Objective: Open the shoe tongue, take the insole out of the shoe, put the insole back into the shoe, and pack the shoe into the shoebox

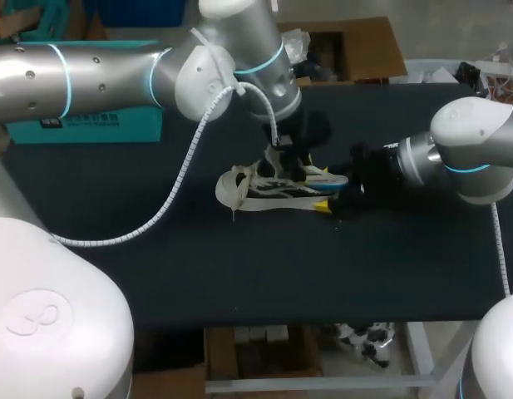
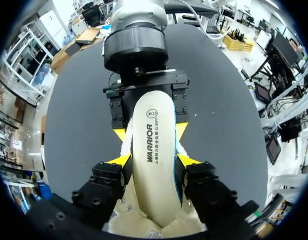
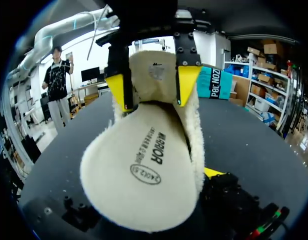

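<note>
At the middle of the table (image 1: 239,274) the left gripper (image 2: 154,161) is opening around the cream insole (image 2: 154,145), fleece of the shoe (image 1: 277,189) bunched round it, and the insole's length runs straight ahead to the facing right gripper (image 2: 150,132), whose own hold I cannot tell.

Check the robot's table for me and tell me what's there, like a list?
Surface: black table.
Job's things: shoe mid-table; insole stretching between the two grippers; teal box at the far left, maybe the shoebox.
Clutter: nothing seen.
Grippers: left gripper jaws opening around the insole; right gripper at its other end, grip hidden.
Cables: white coiled cable hanging from the left arm.
Surroundings: nothing seen reaching in.
</note>
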### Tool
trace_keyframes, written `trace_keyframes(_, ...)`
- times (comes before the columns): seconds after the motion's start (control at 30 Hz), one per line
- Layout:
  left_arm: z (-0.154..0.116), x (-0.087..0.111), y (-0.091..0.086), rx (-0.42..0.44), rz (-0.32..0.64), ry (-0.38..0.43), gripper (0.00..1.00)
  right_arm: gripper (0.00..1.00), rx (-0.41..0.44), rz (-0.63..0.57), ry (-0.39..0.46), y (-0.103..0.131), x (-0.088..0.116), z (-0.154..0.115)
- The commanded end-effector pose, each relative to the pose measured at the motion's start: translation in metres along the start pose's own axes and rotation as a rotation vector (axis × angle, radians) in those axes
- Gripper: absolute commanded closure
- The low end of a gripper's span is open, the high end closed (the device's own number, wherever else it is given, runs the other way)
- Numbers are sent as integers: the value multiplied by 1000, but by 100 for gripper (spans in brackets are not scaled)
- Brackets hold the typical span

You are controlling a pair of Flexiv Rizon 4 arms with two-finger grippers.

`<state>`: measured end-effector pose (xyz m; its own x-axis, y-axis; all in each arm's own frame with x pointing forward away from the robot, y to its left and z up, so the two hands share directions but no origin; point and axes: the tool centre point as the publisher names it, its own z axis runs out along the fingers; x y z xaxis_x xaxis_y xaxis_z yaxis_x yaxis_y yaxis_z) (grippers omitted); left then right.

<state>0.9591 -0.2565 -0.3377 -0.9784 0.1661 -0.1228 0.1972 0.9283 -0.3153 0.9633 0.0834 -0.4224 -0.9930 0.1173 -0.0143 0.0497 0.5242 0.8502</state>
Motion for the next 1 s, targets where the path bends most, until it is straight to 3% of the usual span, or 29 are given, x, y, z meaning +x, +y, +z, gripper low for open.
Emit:
trace_keyframes(0.03, 1, 6, -6, 1, 13, -18, 41, 100, -4, -2, 1, -2, 1, 2)
trace_keyframes(0.57, 20, 12, -26, 9, 90, -61, 37, 100, -4, -2, 1, -2, 1, 2)
trace_keyframes(0.87, 35, -9, -36, -11, 63, -84, 40, 100, -4, -2, 1, -2, 1, 2)
trace_keyframes(1.0, 36, -13, -38, -11, 47, -96, 46, 100, -4, -2, 1, -2, 1, 2)
